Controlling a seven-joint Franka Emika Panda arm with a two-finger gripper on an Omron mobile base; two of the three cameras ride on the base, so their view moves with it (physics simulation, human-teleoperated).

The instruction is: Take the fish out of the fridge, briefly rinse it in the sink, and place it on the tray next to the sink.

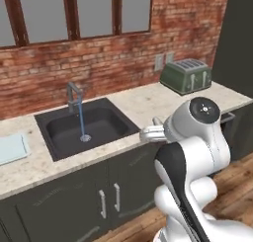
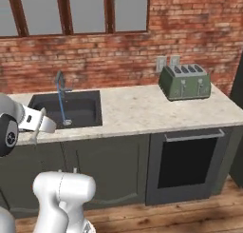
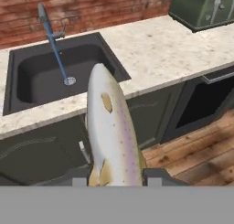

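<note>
Brick wall and dark-framed windows ran behind the speckled worktop (image 1: 143,102), where the black sink (image 1: 106,122) sat recessed with a thin blue stream falling from the faucet (image 1: 73,94) to the drain. My hand view showed what the base cameras could not: the fish (image 3: 112,131) clamped between my gripper (image 3: 116,176), its pale spotted body reaching up toward the sink's front edge, held out in front of the cabinets rather than over the basin. From the left base view the tray (image 1: 12,148) lay on the worktop at the sink's left side, cut off by the picture's edge. A green toaster (image 2: 185,82) stood near the worktop's right end. My white hand showed left of the wrist in the left base view; in the right base view the hand was partly cut off at the left edge.
</note>
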